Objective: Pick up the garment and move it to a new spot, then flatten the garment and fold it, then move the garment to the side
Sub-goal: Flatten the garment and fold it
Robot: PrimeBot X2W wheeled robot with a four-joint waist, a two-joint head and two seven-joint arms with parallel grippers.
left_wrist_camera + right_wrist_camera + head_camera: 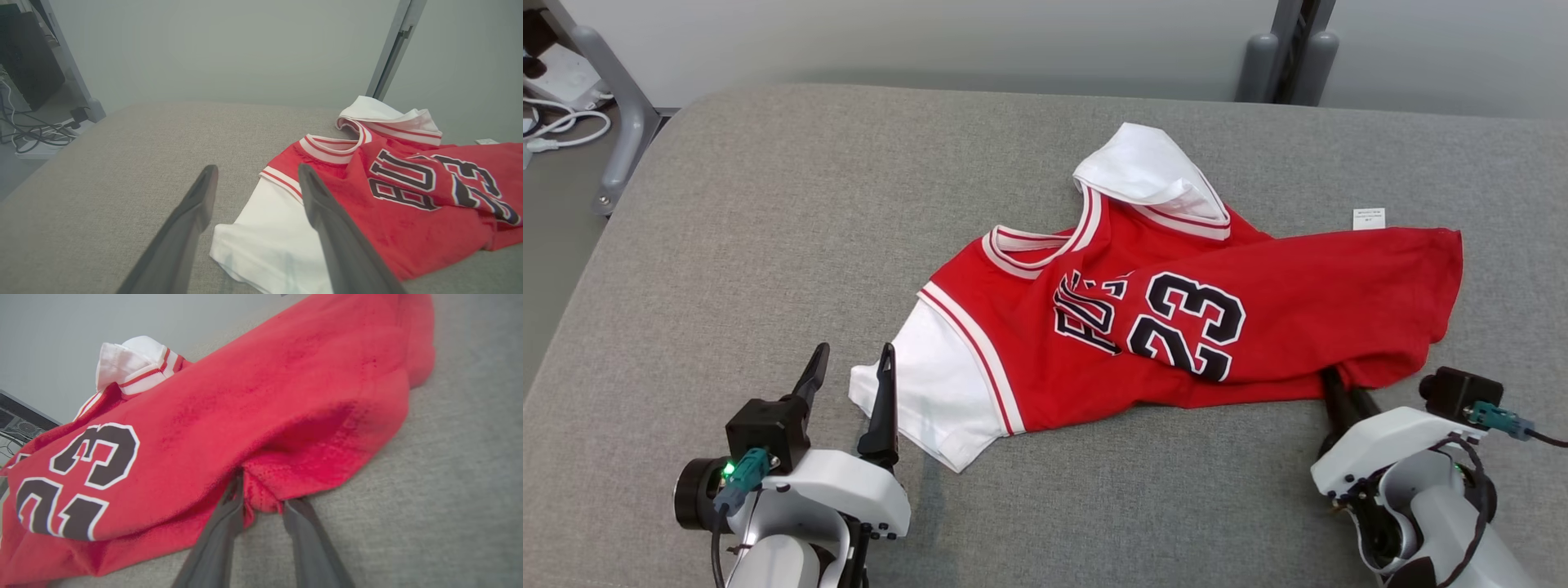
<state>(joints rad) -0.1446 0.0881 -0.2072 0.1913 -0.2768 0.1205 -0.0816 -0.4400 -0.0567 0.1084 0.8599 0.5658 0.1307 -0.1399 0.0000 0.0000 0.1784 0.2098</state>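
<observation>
Garment (1176,327): red jersey, crumpled at middle of table (768,204); free grey surface at left.
Left gripper (855,349): fingers wide apart, just beside white sleeve (931,400) edge.
Right gripper (263,498): tips under hem (327,477); closing on the cloth.

Head camera: high, looked forward and down over whole garment (1258,310) on grey pad (768,204). Left wrist camera: low, faced along pad toward wall (245,49). Right wrist camera: nearest, close against the red cloth. All three shared the 23 (1184,327).

Grey surface (727,245) lies bare left of the garment (1176,327); posts (1286,65) stand behind.
</observation>
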